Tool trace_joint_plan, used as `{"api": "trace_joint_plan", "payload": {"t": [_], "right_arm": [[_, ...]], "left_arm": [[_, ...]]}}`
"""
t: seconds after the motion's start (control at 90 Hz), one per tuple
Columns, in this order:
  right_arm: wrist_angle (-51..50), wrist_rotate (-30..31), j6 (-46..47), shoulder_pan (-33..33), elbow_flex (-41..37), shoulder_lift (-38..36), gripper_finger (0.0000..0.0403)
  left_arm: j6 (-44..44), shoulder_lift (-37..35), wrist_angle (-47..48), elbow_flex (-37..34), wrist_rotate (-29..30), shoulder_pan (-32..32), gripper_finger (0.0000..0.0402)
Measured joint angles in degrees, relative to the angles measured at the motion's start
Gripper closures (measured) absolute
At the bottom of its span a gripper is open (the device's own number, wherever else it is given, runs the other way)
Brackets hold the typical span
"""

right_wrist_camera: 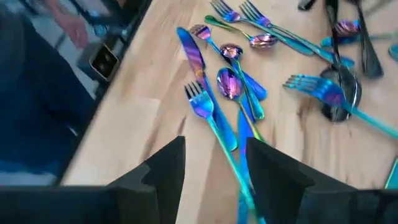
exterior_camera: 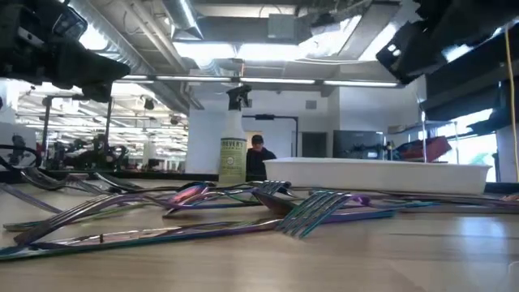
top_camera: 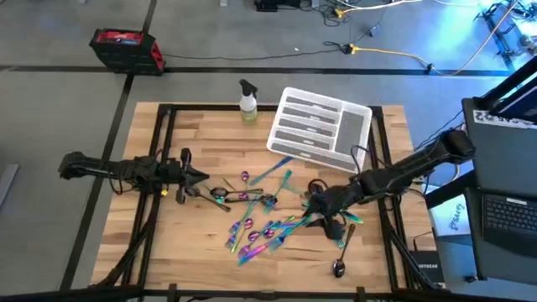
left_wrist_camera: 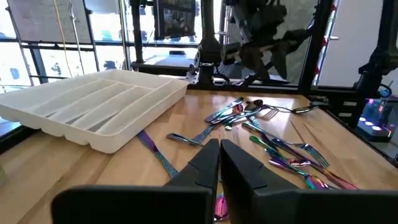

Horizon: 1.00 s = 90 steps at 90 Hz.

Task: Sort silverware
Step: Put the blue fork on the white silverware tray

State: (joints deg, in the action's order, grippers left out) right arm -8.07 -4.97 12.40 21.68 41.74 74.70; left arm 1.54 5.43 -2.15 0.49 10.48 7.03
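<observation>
The silverware (top_camera: 256, 218) is a loose heap of iridescent forks, spoons and knives lying flat on the wooden table's middle, also seen in the low view (exterior_camera: 243, 203). My left gripper (top_camera: 201, 176) is at the heap's left end, pointing right; its fingers (left_wrist_camera: 208, 163) are shut with nothing between them, and the silverware (left_wrist_camera: 267, 124) lies ahead of it. My right gripper (top_camera: 310, 208) hovers at the heap's right end. It is open (right_wrist_camera: 214, 163), a finger on either side above a teal fork handle (right_wrist_camera: 236, 158) among the silverware (right_wrist_camera: 230, 81).
A white compartmented tray (top_camera: 319, 126) lies at the back right, with a spray bottle (top_camera: 247, 105) to its left at the far edge. One dark spoon (top_camera: 339, 268) lies alone near the front right. A laptop (top_camera: 508, 214) is beyond the right edge. Bare wood (top_camera: 168, 243) shows at the near left.
</observation>
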Motion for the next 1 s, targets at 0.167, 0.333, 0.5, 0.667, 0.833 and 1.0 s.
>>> {"api": "trace_joint_plan", "payload": {"t": [0.167, 0.333, 0.5, 0.667, 0.833, 1.0], "right_arm": [[2.45, -1.16, -9.43, -1.89, 2.35, 7.43, 0.0251], [1.78, -1.68, -17.68, -1.83, 5.45, 14.26, 0.0251], [1.43, -2.78, -20.47, -1.78, 6.69, 18.74, 0.0251], [2.3, -1.64, -22.57, -1.41, 6.8, 20.95, 0.0251], [2.75, -1.06, -24.87, -0.94, 6.78, 22.8, 0.0259], [2.87, -0.54, -26.2, -0.04, 6.79, 24.37, 0.0286]], "left_arm": [[0.0, 0.02, 0.0, -0.01, 0.0, 0.0, 0.0402], [-0.01, 0.0, 0.01, -0.01, -0.02, 0.01, 0.0402], [0.0, 0.0, 0.0, 0.0, 0.0, 0.02, 0.0402], [-0.01, 0.02, 0.0, -0.02, 0.0, 0.0, 0.0402], [0.0, 0.0, 0.0, -0.01, 0.0, 0.01, 0.0402], [0.0, 0.02, 0.0, -0.02, 0.0, 0.02, 0.0402]]}}
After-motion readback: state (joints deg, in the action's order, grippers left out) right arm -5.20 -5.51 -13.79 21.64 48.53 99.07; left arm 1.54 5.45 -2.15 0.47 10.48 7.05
